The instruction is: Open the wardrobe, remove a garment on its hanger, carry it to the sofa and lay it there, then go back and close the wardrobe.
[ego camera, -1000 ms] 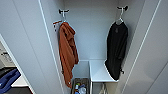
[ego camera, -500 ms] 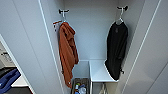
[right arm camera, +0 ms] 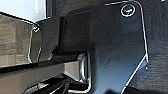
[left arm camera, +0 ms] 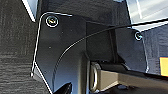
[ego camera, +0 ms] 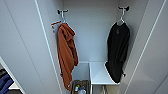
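Observation:
The wardrobe stands open in front of me, with its white doors swung out at the left and right. Inside on the right, the black garment hangs on a white hanger from a dark hook. Its hem reaches down past the edge of a white shelf. A patch of blue cloth shows past the left door's lower edge; I cannot tell whether it is the sofa. Both wrist views look down over my own dark plates to dark carpet.
A long rust-orange hooded garment hangs from a hook on the wardrobe's left side. Below it, on the wardrobe floor, sits a dark basket with small items. Both open doors narrow the way in.

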### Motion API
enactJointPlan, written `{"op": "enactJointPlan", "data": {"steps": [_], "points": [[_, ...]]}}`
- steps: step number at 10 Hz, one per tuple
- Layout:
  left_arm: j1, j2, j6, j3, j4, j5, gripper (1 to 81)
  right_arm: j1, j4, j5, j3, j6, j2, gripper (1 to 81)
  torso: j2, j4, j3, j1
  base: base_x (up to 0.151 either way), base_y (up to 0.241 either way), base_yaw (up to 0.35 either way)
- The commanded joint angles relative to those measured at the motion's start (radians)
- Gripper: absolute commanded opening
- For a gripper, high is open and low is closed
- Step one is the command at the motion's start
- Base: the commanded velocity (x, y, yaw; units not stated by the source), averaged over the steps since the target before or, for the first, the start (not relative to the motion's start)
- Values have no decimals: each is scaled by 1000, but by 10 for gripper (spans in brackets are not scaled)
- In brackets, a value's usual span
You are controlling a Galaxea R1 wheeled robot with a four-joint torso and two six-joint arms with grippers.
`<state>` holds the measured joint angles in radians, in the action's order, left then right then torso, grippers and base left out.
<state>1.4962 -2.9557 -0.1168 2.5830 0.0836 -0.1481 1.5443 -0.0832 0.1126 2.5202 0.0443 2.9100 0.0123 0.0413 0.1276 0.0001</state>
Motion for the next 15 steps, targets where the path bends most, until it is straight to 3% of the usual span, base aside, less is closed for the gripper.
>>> {"op": "enactJointPlan", "data": {"steps": [1,9,15], "points": [[-29,7,3,-10,15,55,811,-23,3,-60,-3,5,-4,811,0,0,0,0,93,0,0],[-29,4,3,-10,15,53,811,-28,11,-62,20,6,11,811,0,0,0,0,93,0,0],[-29,3,3,-10,15,55,811,-29,13,-62,26,6,14,811,0,0,0,0,93,-72,0]]}}
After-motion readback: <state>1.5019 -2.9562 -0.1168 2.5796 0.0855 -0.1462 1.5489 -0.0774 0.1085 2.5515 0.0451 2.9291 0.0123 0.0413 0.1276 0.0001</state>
